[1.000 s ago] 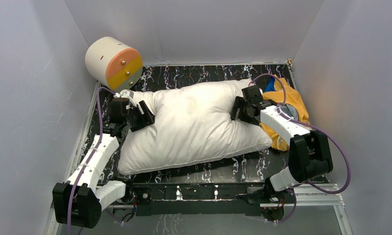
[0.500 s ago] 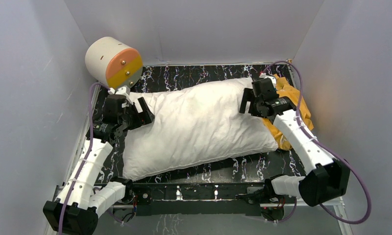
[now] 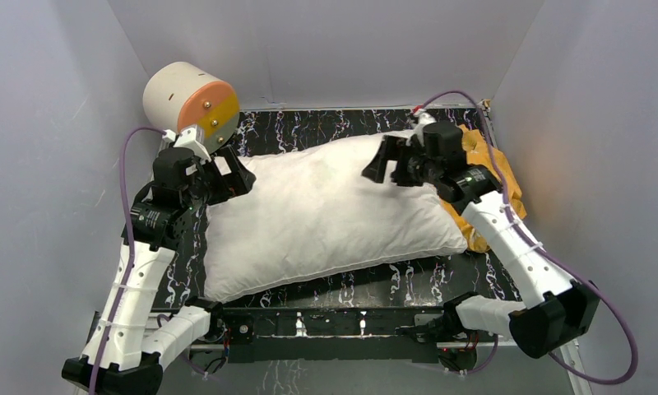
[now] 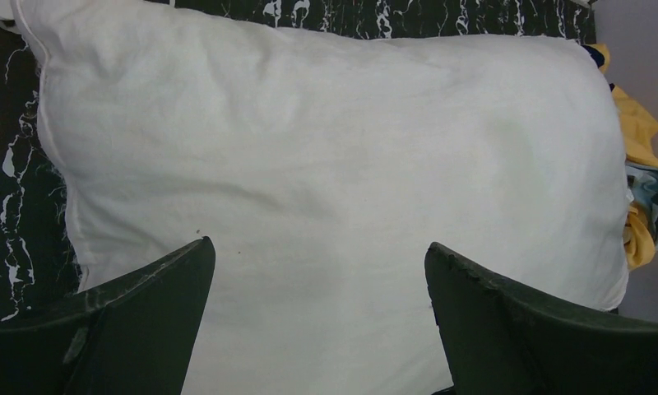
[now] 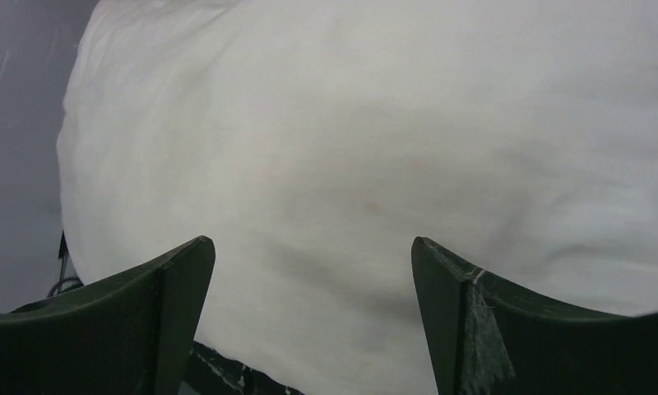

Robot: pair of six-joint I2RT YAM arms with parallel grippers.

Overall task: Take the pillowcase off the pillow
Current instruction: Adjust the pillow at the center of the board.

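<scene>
Left pincer (image 3: 237, 178): jaws spread wide, nothing between them. It hangs over the left end of the pillow (image 3: 326, 214), pointing along it toward the right pincer. In the left wrist view the two dark fingers (image 4: 136, 321) frame nearly the whole white cushion, which lies ahead of and below them. Right pincer (image 3: 382, 171): jaws also wide and holding nothing. It is poised over the far right part of the pillow and faces the left pincer. In its wrist view wrinkled white fabric fills the gap between the fingers; contact with the tips cannot be judged. The pillow is bare and plump, lying between and beneath both pincers across the black marbled worktop (image 3: 326, 127). The pillowcase (image 3: 497, 177) is fully off the pillow. It lies crumpled behind the right pincer at the right edge of the worktop, partly under that arm and against the pillow's right end. Its orange-yellow face is mostly up, and the left wrist view shows a little blue in the folds. A cream cylinder (image 3: 190, 103) with an orange and yellow end sits just behind the left pincer, in the far left corner.
</scene>
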